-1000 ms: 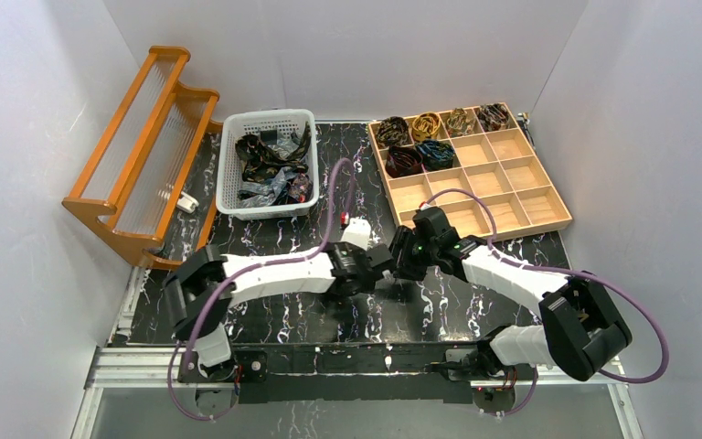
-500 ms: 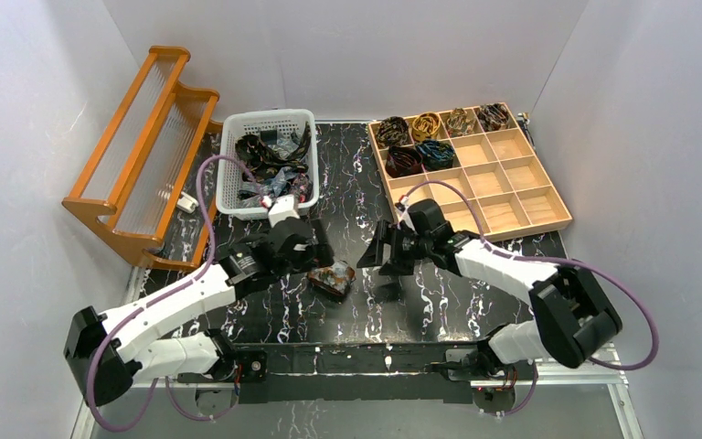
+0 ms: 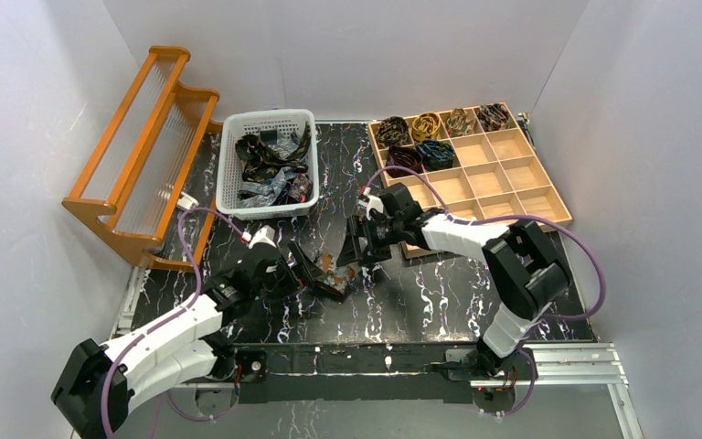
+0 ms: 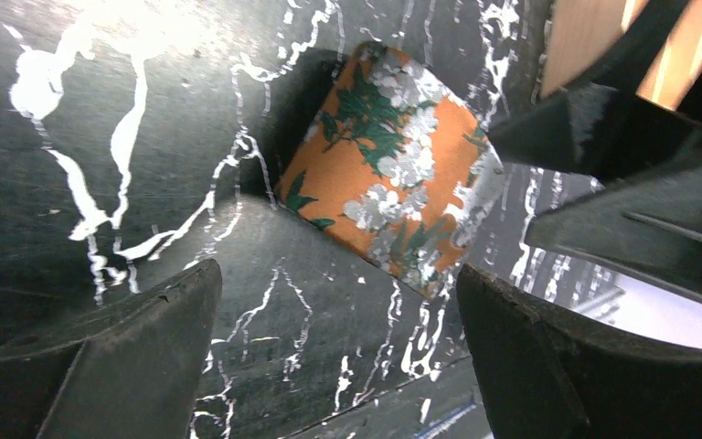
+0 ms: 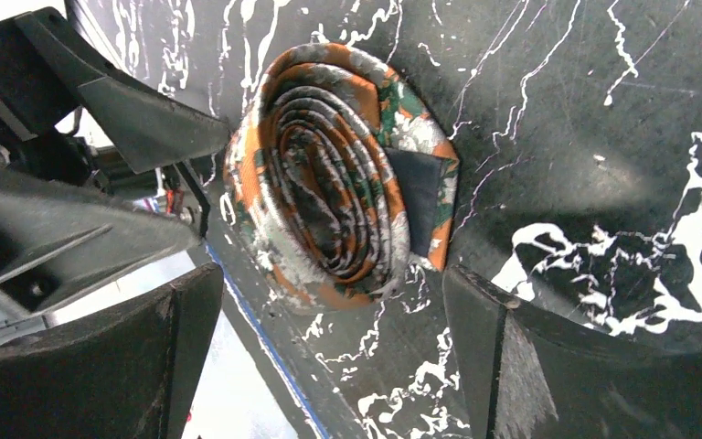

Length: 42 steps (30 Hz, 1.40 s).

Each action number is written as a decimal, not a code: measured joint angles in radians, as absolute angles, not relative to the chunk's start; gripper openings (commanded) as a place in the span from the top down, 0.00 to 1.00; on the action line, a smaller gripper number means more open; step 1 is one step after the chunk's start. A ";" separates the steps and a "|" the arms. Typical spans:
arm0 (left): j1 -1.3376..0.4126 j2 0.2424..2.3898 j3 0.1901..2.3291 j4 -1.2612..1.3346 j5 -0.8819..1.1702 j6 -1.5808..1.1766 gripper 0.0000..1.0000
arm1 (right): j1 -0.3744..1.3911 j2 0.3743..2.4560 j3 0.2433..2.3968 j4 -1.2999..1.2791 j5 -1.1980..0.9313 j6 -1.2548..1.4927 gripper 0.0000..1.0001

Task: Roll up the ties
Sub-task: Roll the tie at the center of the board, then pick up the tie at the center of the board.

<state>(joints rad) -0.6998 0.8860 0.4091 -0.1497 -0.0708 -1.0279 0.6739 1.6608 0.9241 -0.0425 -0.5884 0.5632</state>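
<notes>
Ties sit in two containers at the far side of the black marbled table (image 3: 439, 302). A white plastic basket (image 3: 229, 169) on the left holds a tangled heap of loose ties (image 3: 270, 169), dark and patterned, with no single one easy to pick out. To the right lies a shallow wooden tray (image 3: 512, 197) divided into square compartments. Six coiled ties (image 3: 425, 124) lie one to a compartment, filling the four cells of the far row and the two leftmost cells of the next row. The colours look like dark brown, gold, brown and maroon along the far row, then maroon and dark blue below. A slatted wooden rack (image 3: 142, 155) leans by the left wall, beside the basket. In front of both containers and outside them, a rolled tie (image 3: 336, 277) lies on the table, orange with green leaves and grey-white blossoms. The right wrist view shows its spiral end and a dark flap of lining at the outer turn (image 5: 338, 174); the left wrist view shows its flat patterned side (image 4: 393, 174). The left gripper (image 3: 315, 265) and right gripper (image 3: 356, 247) face each other across this roll, each with its jaws spread wide and holding nothing. A left finger stands just beside the roll's edge; whether it touches cannot be told.
</notes>
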 measured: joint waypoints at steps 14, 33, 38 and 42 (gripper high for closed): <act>-0.696 0.899 0.274 0.144 -0.005 -1.145 0.26 | 0.674 1.832 1.019 -0.095 -0.692 0.443 0.02; -0.696 1.037 0.270 0.166 -0.043 -1.100 0.49 | 0.678 1.872 1.020 -0.044 -0.791 0.498 0.02; -0.696 1.044 0.270 0.169 -0.046 -1.098 0.50 | 0.683 1.872 1.031 -0.054 -0.784 0.484 0.01; -0.696 1.052 0.270 0.180 -0.046 -1.095 0.51 | 0.685 1.872 1.077 -0.089 -0.717 0.447 0.01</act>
<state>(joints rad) -0.6956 1.0523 0.2703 0.1799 -0.0456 -1.0954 0.6849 1.8717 1.0767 -0.0887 -0.7170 0.4465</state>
